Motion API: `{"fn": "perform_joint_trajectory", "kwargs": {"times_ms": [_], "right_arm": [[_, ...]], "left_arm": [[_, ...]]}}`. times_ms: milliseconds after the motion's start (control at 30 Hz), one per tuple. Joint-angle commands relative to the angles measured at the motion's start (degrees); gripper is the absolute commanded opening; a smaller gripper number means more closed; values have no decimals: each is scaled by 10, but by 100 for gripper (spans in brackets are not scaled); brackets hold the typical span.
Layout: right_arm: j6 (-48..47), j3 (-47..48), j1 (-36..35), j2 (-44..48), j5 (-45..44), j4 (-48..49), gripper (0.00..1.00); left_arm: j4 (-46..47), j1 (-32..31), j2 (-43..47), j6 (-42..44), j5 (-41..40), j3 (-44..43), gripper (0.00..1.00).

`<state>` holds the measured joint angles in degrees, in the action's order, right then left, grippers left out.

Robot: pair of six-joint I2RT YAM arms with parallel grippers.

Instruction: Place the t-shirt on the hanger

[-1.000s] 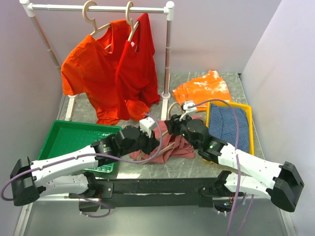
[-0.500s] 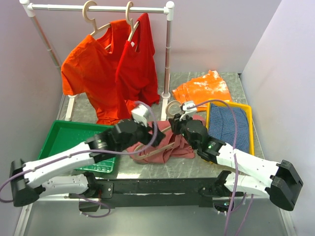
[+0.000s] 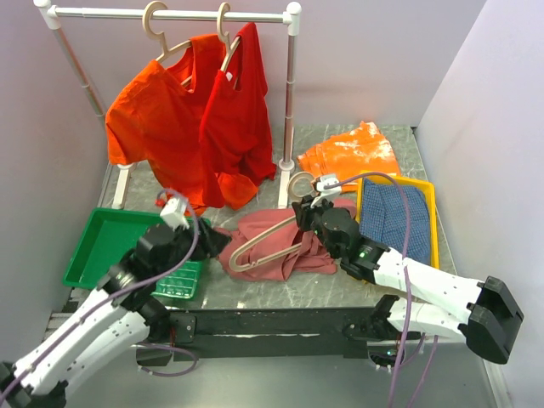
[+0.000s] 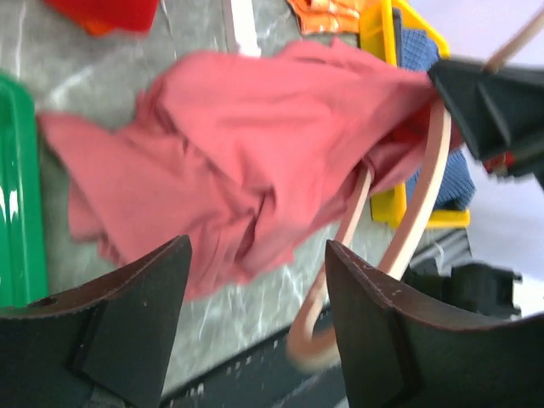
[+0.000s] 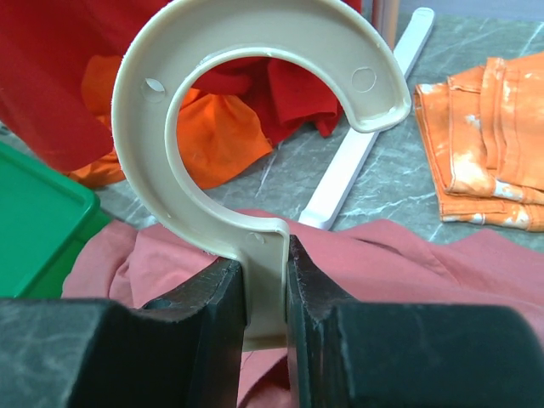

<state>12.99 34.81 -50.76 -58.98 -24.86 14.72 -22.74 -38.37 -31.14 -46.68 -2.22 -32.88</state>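
1. Right gripper (image 5: 266,285): fingers clamped on the neck of the hanger (image 5: 140,119), just below its hook.
2. Left gripper (image 4: 255,255): fingers spread, holding nothing.
3. T-shirt (image 4: 246,119): crumpled on the table (image 3: 340,285) between both grippers, touching the hanger.

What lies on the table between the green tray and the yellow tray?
The crumpled pink t-shirt lies there, as the top view shows.

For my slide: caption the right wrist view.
Right pincer clamps the pale beige round-hooked hanger by its neck, above the dusty rose t-shirt.
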Motion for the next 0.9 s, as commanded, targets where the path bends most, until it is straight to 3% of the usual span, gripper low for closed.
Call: {"fn": "perform_joint_trajectory", "kwargs": {"times_ms": [0,133,267,533,633,667,767,867], "right_arm": [[12,32,-3,-10,-46,11,0],[31,75,-4,-45,-92,-27,0],[48,119,-5,-76,-106,-49,0],[51,164,-5,-130,-121,-60,0],[53,170,-5,-139,-118,-58,0],[54,170,-5,-140,-119,-57,0],[56,172,-5,-141,-120,-58,0],[59,169,-5,-137,-115,-59,0]], "left_arm": [[-12,0,84,-18,34,21,67],[-24,-25,144,-54,-17,34,58],[1,-28,190,-30,-35,35,59],[-5,-57,-22,88,6,-89,52],[7,-169,-104,83,-84,-118,52],[9,-248,-125,69,-155,-130,53],[-11,-365,-230,13,-265,-164,56],[-29,-442,-319,-65,-341,-184,58]]}}
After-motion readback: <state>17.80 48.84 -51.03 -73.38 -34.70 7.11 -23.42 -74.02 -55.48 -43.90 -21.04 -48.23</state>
